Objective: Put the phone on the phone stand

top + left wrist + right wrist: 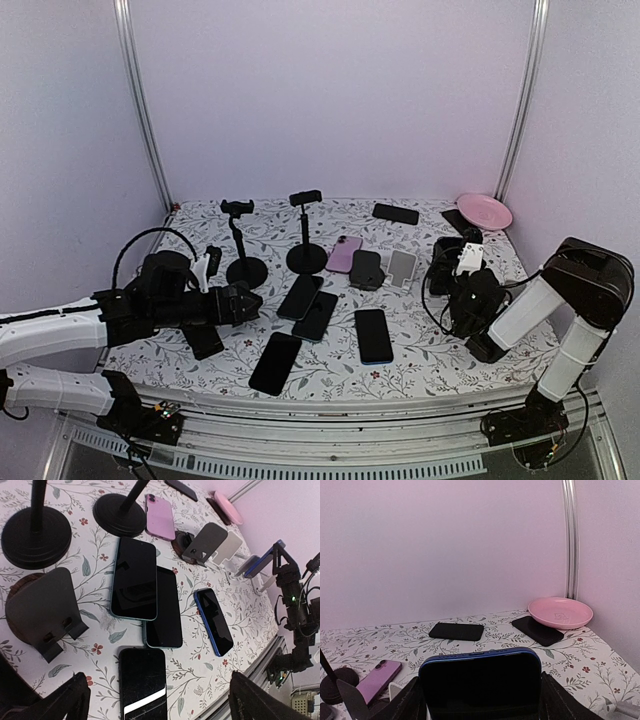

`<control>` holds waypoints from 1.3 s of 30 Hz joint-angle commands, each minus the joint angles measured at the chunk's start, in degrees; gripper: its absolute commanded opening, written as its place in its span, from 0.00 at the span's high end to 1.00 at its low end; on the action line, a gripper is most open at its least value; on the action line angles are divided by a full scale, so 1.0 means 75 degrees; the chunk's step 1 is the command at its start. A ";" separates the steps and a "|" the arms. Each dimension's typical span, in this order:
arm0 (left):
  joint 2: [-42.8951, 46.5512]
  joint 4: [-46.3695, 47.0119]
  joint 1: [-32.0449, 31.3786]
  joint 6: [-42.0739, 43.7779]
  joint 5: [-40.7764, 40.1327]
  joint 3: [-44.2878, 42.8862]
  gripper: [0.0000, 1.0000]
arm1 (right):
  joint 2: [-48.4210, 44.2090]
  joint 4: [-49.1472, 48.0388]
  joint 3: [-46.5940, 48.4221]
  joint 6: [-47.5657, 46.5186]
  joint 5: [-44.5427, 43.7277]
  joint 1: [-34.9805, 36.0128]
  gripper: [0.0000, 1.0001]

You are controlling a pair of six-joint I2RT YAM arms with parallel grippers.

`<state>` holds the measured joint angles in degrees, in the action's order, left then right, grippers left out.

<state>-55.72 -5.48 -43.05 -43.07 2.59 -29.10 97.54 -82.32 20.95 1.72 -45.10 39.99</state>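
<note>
Two pincers: the right gripper [480,698] clasps the blue-edged black phone [480,682] upright at its wrist view's lower centre; the left gripper [157,692] gapes wide over the floral tablecloth [197,680].

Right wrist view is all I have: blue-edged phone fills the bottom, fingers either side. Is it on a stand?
Observer: Left wrist view shows the blue phone leaning tilted at a white stand, right gripper on it. I can't tell whether it's seated.
Operator: Left arm nearby?
Observer: No. Left gripper is open, over a black phone across the table.
Operator: Other stands free?
Observer: Top view: left pole stand and right pole stand both hold nothing.
</note>
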 commanded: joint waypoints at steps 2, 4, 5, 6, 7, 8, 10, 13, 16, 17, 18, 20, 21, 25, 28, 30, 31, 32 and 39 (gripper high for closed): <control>-0.0029 0.0168 0.0098 0.0088 0.0067 -0.0128 0.03 | 0.0870 -0.3020 -0.0039 -0.1356 -0.0541 0.0298 0.47; 0.0004 0.0162 0.0109 0.0094 0.0068 -0.0127 0.03 | 0.0992 -0.3016 -0.0024 -0.1201 -0.0684 0.0319 0.49; 0.0017 0.0157 0.0107 0.0094 0.0073 -0.0122 0.03 | 0.1027 -0.3020 -0.0008 -0.1119 -0.0705 0.0324 0.49; 0.0039 0.0147 0.0111 0.0094 0.0066 -0.0116 0.03 | 0.1061 -0.3024 0.0010 -0.1061 -0.0706 0.0334 0.50; 0.0061 0.0121 0.0109 0.0094 0.0065 -0.0116 0.03 | 0.1090 -0.3020 0.0037 -0.1034 -0.0737 0.0341 0.50; 0.0075 0.0100 0.0120 0.0094 0.0062 -0.0116 0.03 | 0.1109 -0.3025 0.0057 -0.1034 -0.0766 0.0342 0.50; 0.0110 0.0077 0.0128 0.0100 0.0047 -0.0100 0.03 | 0.1109 -0.3025 0.0088 -0.1015 -0.0838 0.0342 0.50; 0.0152 0.0085 0.0154 0.0096 0.0045 -0.0050 0.03 | 0.0978 -0.3017 0.0125 -0.1020 -0.0908 0.0343 0.51; 0.0121 0.0152 0.0172 0.0094 0.0097 -0.0014 0.03 | 0.0781 -0.2999 0.0165 -0.0959 -0.0954 0.0359 0.52; 0.0108 0.0157 0.0176 0.0082 0.0101 -0.0011 0.03 | 0.0723 -0.2968 0.0212 -0.0947 -0.0983 0.0370 0.52; 0.0106 0.0168 0.0179 0.0093 0.0112 -0.0010 0.03 | 0.0674 -0.2879 0.0262 -0.0944 -0.1012 0.0384 0.52; 0.0098 0.0197 0.0180 0.0093 0.0119 0.0001 0.03 | 0.0595 -0.2723 0.0358 -0.0897 -0.1097 0.0430 0.52; 0.0092 0.0208 0.0184 0.0100 0.0130 0.0001 0.03 | 0.0565 -0.2619 0.0388 -0.0762 -0.1107 0.0444 0.52; 0.0098 0.0199 0.0201 0.0116 0.0160 -0.0019 0.03 | 0.0388 -0.1885 0.0588 -0.0140 -0.1160 0.0458 0.53; 0.0121 0.0163 0.0206 0.0133 0.0165 -0.0044 0.03 | 0.0533 -0.1771 0.0692 0.0161 -0.1234 0.0458 0.53; 0.0143 0.0133 0.0217 0.0158 0.0159 -0.0056 0.03 | 0.0632 -0.1770 0.0698 0.0317 -0.1310 0.0467 0.53; 0.0157 0.0116 0.0223 0.0164 0.0166 -0.0067 0.03 | 0.0653 -0.1709 0.0725 0.0382 -0.1327 0.0475 0.53; 0.0169 0.0092 0.0232 0.0173 0.0164 -0.0075 0.03 | 0.0686 -0.1642 0.0742 0.0494 -0.1376 0.0476 0.53; 0.0289 -0.0150 0.0280 0.0248 0.0136 -0.0174 0.03 | 0.1008 -0.1764 0.0700 0.0744 -0.1484 0.0466 0.53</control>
<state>-54.87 -5.48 -41.85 -42.48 3.51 -29.10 103.39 -87.64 25.15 5.28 -55.11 43.13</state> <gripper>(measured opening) 0.966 0.698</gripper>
